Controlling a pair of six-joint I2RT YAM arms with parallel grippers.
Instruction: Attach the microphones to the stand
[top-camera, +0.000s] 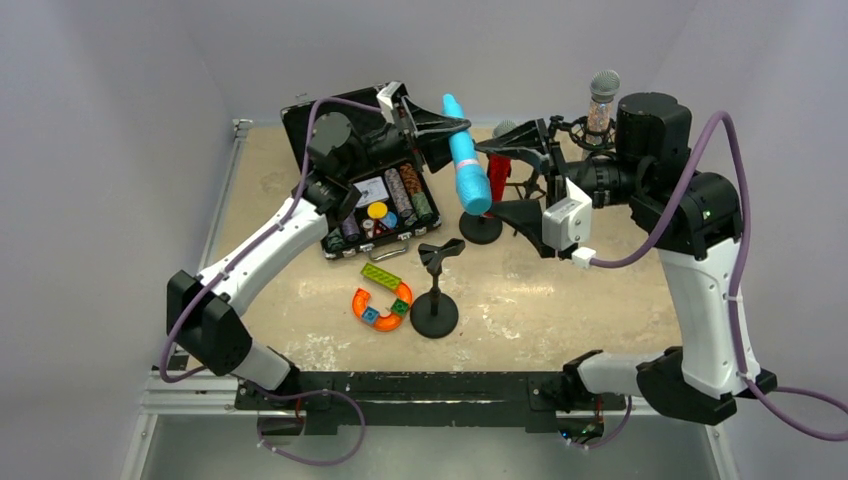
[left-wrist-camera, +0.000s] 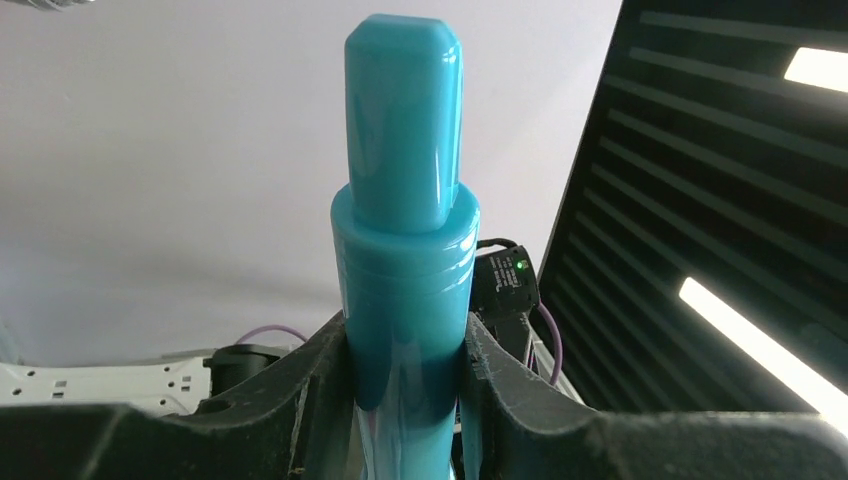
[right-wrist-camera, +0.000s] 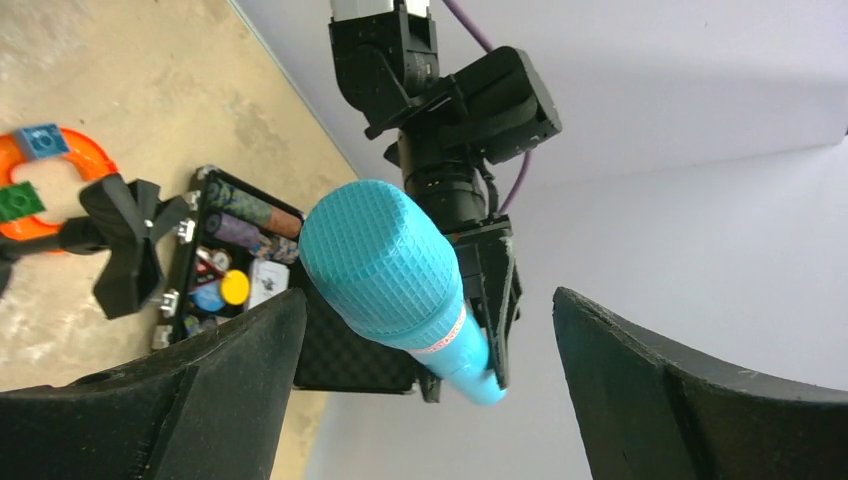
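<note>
My left gripper (top-camera: 440, 125) is shut on the light-blue microphone (top-camera: 466, 160) and holds it in the air, head down and tail up. In the left wrist view the blue body (left-wrist-camera: 405, 230) is clamped between both fingers (left-wrist-camera: 300, 400). My right gripper (top-camera: 512, 180) is open just right of the blue head. In the right wrist view that head (right-wrist-camera: 385, 265) sits between and beyond my open gripper (right-wrist-camera: 430, 400). A red glitter microphone (top-camera: 498, 175) stands in a stand (top-camera: 481, 228). A silver-pink glitter microphone (top-camera: 601, 105) sits in a back stand. An empty stand (top-camera: 435, 300) is in front.
An open black case (top-camera: 375, 200) with poker chips lies at the back left; it also shows in the right wrist view (right-wrist-camera: 230, 280). An orange curved toy with bricks (top-camera: 382, 300) lies beside the empty stand. The empty stand's clip (right-wrist-camera: 130, 245) shows in the right wrist view.
</note>
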